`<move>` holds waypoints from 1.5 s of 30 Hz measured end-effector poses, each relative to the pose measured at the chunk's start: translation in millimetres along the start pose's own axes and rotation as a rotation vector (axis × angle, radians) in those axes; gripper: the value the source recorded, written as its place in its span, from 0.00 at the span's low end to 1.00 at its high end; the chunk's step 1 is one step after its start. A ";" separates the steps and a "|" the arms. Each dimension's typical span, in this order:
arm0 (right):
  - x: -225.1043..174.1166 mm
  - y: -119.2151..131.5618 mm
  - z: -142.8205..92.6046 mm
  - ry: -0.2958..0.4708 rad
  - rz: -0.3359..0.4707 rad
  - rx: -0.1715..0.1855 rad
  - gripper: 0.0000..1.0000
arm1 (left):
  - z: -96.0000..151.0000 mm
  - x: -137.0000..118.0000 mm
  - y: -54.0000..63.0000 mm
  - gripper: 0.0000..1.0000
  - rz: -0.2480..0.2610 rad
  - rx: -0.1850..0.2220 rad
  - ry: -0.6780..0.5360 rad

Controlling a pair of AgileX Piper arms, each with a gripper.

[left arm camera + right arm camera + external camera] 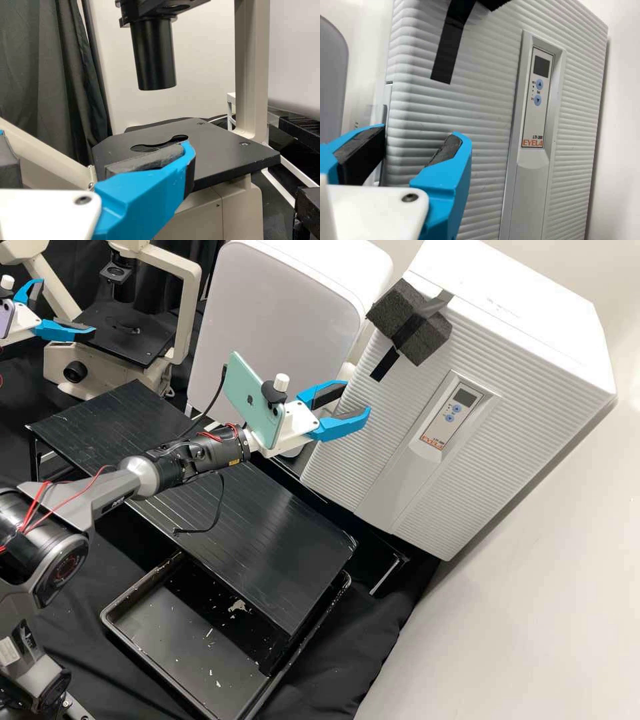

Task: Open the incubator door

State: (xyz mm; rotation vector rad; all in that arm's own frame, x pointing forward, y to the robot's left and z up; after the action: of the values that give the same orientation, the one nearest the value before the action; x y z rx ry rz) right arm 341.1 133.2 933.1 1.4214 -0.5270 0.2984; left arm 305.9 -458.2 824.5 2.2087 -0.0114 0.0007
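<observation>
While the white incubator has its ribbed door shut across its front, the right gripper, jaws parted, is beside that front's edge; the left gripper, also open, is well apart. Too shallow a bite could slip off.

One white ribbed incubator; left of it, one beige metal microscope, one black rectangular tray, two flat pastel phones.

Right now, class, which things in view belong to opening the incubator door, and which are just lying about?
Job:
incubator door
right pincer, open near its edge

Lying about:
microscope
black tray
black platform
left pincer, open, seemingly idle
</observation>
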 end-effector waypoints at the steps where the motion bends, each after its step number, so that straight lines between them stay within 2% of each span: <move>1: 0.0 0.0 0.0 0.000 0.000 0.000 0.00 | 0.0 0.0 0.0 1.00 0.000 0.000 0.000; 24: 0.0 0.6 -0.4 0.004 -0.002 -0.014 0.00 | 0.0 0.0 0.0 1.00 0.000 0.000 0.000; 38: -9.0 15.1 9.1 -0.001 -0.023 -0.022 0.00 | 0.0 0.0 0.0 1.00 0.000 0.000 0.000; 41: -16.4 18.4 13.3 0.000 -0.025 -0.033 0.00 | 0.0 0.0 0.0 1.00 0.000 0.000 0.000; 45: -30.9 26.9 20.4 -0.006 -0.007 -0.025 0.00 | 0.0 0.0 0.0 1.00 0.000 0.000 0.000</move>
State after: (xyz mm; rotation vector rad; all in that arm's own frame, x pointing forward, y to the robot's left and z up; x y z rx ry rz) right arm 297.9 120.4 941.5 1.3999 -0.5289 0.2805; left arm 305.9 -458.2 824.5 2.2087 -0.0114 0.0007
